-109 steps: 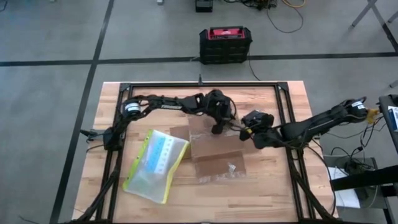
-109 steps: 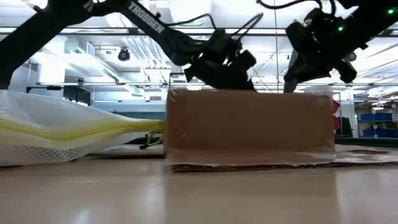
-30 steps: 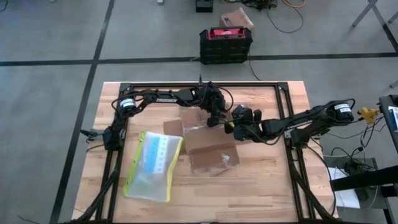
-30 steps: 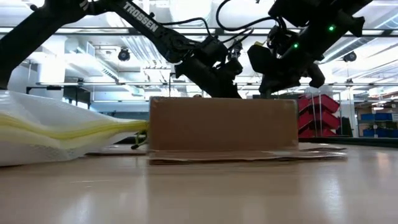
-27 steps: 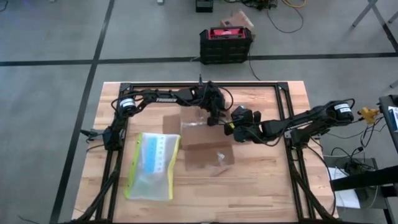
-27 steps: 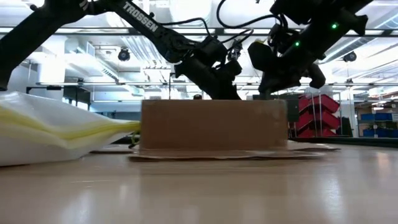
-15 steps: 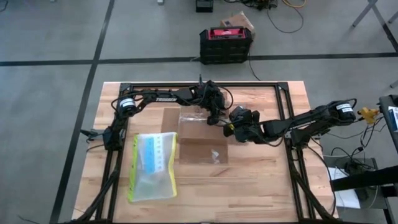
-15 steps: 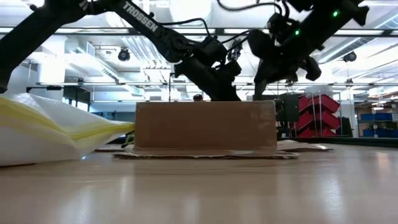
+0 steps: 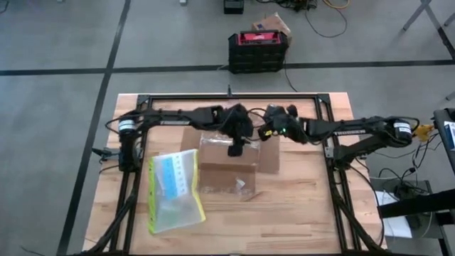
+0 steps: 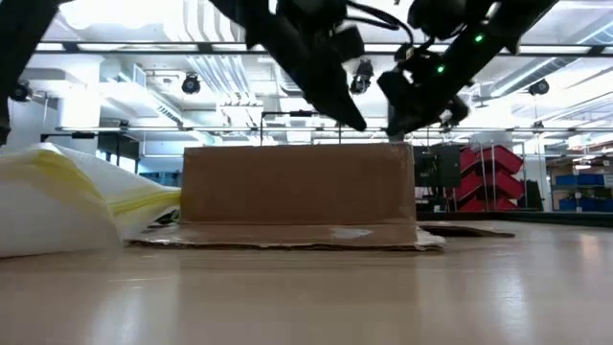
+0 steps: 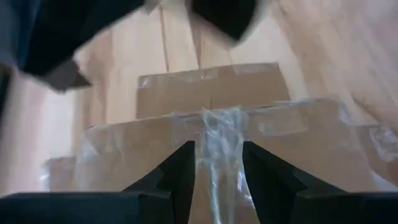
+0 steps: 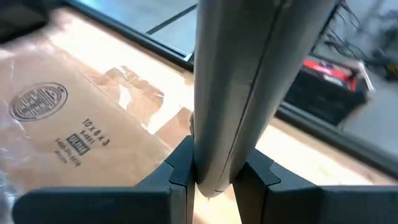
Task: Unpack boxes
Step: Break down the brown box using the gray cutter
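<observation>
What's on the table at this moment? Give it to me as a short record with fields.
carton: flat brown carton, mid-table, clear tape on top, flaps spread
pouch: clear pouch with yellow-green edge, beside the carton on the left arm's side
left arm: left gripper over the carton's tape strip, jaws open
right arm: right gripper near the carton's edge on the case's side, jaws shut on a pale grey bar
floor: black-and-red case

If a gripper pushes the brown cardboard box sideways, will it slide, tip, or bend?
The cardboard box looks low and wide, so it would probably slide rather than tip. Its open flaps lie flat on the table and may drag or fold. The shiny tape could be slippery to grip.
</observation>
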Robot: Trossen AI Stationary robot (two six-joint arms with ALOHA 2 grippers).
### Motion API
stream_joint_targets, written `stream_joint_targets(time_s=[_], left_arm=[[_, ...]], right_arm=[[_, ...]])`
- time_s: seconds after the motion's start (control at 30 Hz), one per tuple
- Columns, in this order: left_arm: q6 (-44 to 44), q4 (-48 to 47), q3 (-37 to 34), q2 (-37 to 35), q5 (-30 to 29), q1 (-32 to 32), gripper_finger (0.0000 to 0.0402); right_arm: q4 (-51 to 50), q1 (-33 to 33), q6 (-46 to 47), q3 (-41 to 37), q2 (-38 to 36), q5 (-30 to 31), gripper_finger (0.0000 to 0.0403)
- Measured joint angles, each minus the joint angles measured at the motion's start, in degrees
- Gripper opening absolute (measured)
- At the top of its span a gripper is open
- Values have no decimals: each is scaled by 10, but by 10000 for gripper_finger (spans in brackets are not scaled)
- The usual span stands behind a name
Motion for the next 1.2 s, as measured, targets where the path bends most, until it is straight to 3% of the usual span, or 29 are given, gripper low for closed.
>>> stream_joint_targets(time_s=[0.13, 0.23, 0.37, 0.5, 0.73, 1.0, 1.2], left_arm=[[-40, -24, -34, -59, -15, -47, 119], [-106, -23, -99, -120, -21, -81, 119], [-206, -31, -199, -195, -102, -134, 119], [-304, -17, -262, -260, -138, -195, 119], [-396, -3, -295, -261, -160, -278, 119], [-434, -6, -368, -219, -154, -257, 119], [-359, 12, -405, -217, -197, -192, 119]], right_arm=[[13, -58, -72, 0, 13, -50, 56], [14, -86, -114, -1, 24, -89, 56], [51, -102, -183, 0, 35, -133, 56], [99, -108, -219, 3, 63, -179, 56], [139, -118, -258, 28, 138, -185, 56], [12, -89, -235, 55, 122, -204, 56], [-66, -27, -184, 51, 58, -239, 56]])
